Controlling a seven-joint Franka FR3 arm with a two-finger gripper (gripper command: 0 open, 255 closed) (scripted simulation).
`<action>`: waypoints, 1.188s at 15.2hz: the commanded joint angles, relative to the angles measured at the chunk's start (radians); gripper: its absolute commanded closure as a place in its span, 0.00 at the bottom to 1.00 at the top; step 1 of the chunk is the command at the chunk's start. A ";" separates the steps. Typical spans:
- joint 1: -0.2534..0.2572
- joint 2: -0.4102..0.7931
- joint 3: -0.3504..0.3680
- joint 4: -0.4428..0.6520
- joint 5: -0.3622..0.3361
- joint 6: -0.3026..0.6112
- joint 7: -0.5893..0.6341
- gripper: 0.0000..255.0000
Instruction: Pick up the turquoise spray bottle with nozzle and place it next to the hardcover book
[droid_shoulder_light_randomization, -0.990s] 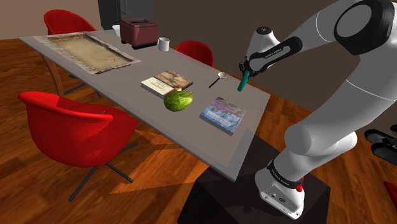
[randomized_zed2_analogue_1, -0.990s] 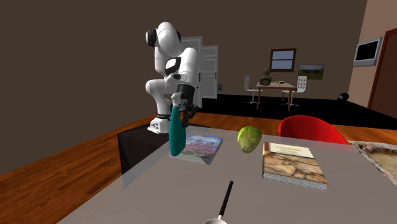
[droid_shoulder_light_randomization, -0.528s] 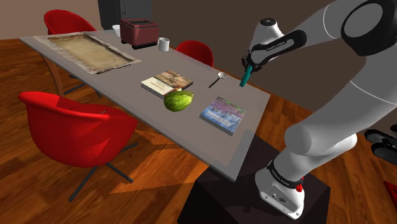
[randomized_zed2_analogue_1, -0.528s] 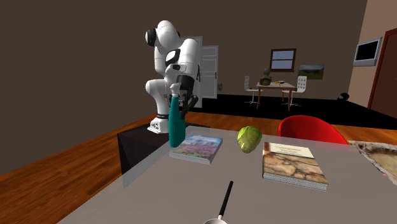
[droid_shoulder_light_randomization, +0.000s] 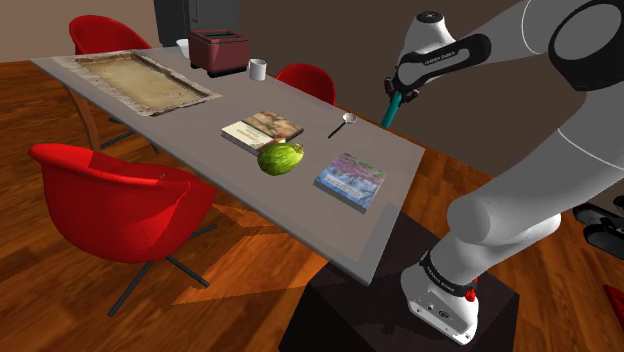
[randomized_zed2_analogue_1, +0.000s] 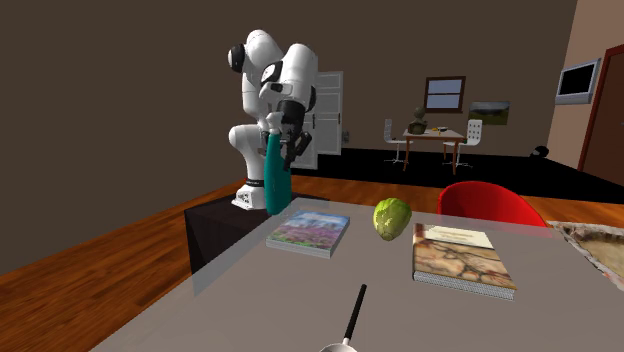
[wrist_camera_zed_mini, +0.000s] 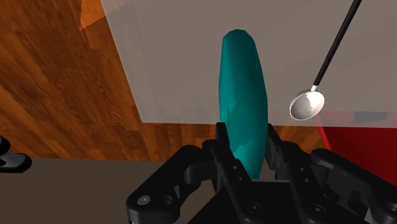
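- Gripper (wrist_camera_zed_mini: 247, 137): my black fingers are clenched on the turquoise bottle (wrist_camera_zed_mini: 243, 95) near one end. It hangs tilted in the air over the table (droid_shoulder_light_randomization: 190, 125) edge.
- Risk: the long smooth body reaches well beyond the pads. I judge it may pivot or slip in transit, or topple when set down.
- Spoon (wrist_camera_zed_mini: 307, 104): lies near the bottle; a low pass would knock it.
- Blue-pink book (droid_shoulder_light_randomization: 351, 180): nearest book.
- Green fruit (droid_shoulder_light_randomization: 281, 158): sits between the books and crowds the gap.
- Brown book (droid_shoulder_light_randomization: 262, 129): farther off; I cannot tell which book is the hardcover.
- Red chair (droid_shoulder_light_randomization: 110, 195): beyond the table, no obstacle.
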 joint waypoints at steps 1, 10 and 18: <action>0.002 -0.009 0.001 0.016 0.013 -0.023 -0.015 1.00; 0.011 -0.046 0.004 0.092 0.061 -0.129 -0.077 1.00; 0.018 -0.065 0.007 0.175 0.095 -0.225 -0.124 1.00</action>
